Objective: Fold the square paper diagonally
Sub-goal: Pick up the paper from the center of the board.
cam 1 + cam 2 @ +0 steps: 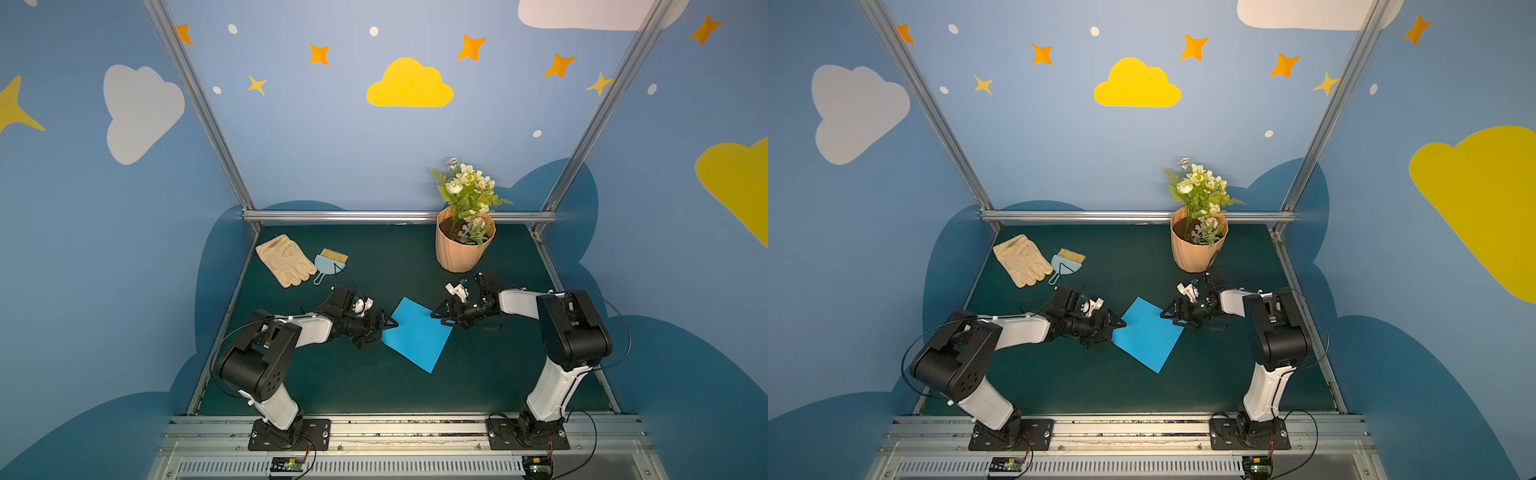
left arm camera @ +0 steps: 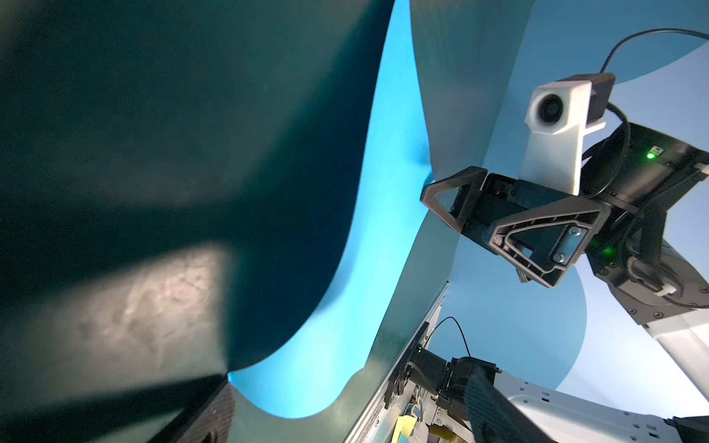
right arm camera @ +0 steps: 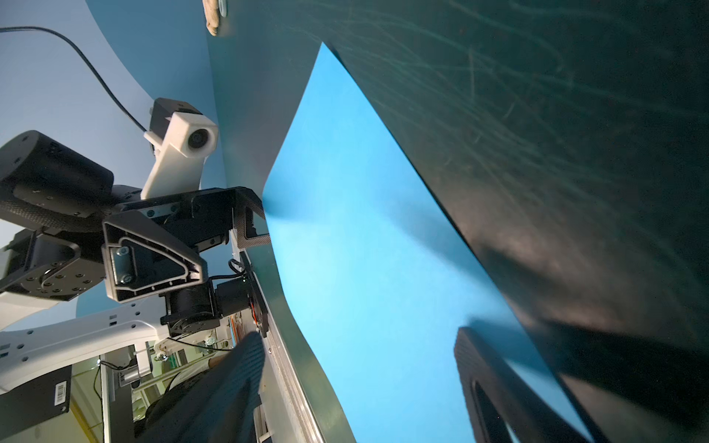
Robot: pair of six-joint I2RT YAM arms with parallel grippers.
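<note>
In both top views we see the square paper [image 1: 417, 334] lying bowed on the tabletop [image 1: 374, 395]. It is one whole square with no fold. It sits right between the left claw [image 1: 380, 332] and the right claw [image 1: 444, 320].

In the left wrist view, the right claw [image 2: 460, 218] is spread wide at the paper's edge and grips nothing.

In the right wrist view, the left claw [image 3: 230, 253] is spread wide too, with its tip at the paper's edge.

We think the folding has not begun. A corner must be lifted, carried to the far corner and pressed down.
</note>
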